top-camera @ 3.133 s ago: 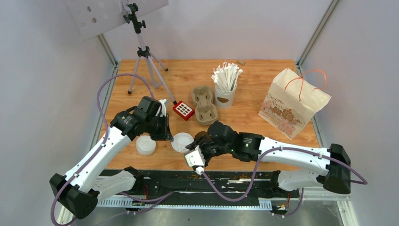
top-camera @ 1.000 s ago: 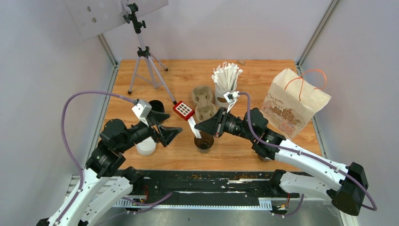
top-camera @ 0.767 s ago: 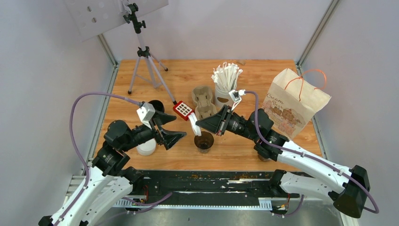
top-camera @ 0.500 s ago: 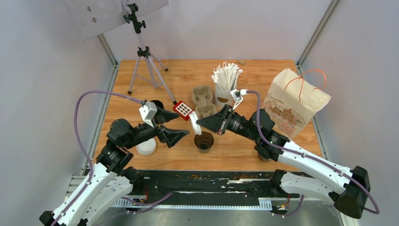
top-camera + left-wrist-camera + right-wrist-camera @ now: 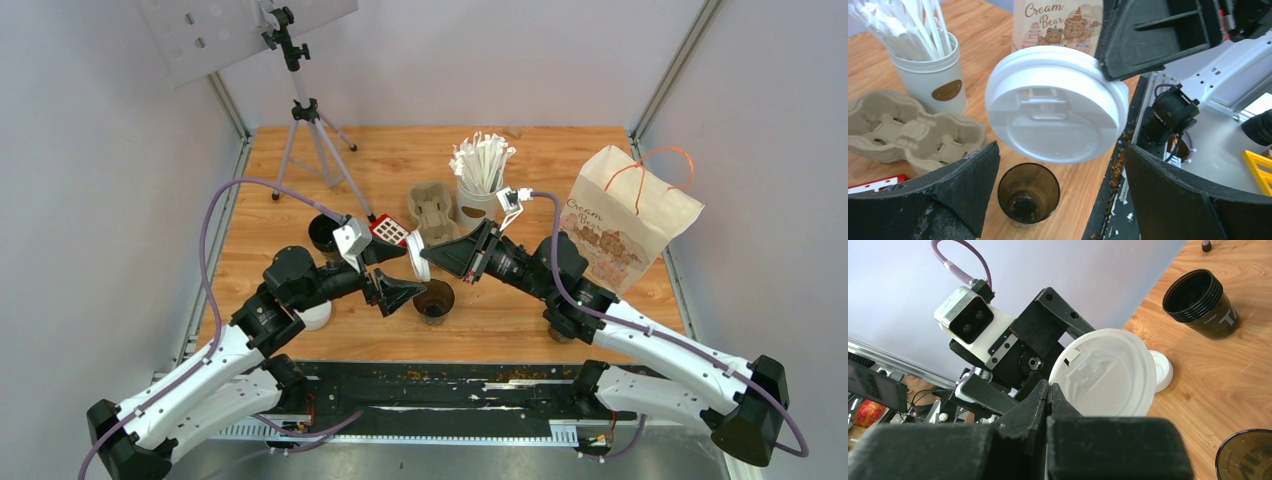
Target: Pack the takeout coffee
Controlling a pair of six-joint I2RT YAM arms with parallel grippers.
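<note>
Top view: bright, even, diffuse overhead light; shadows on the table (image 5: 400, 160) are short and soft. Left wrist view: the white lid (image 5: 1055, 107) is sharp and evenly lit; my left fingers (image 5: 933, 200) render dark and slightly soft at close range.

cup (image 5: 434, 300) front centre; lid (image 5: 419, 262) above it | pulp tray (image 5: 432, 212) behind; stick cup (image 5: 478, 203) right of tray | paper bag (image 5: 622, 215) far right
</note>
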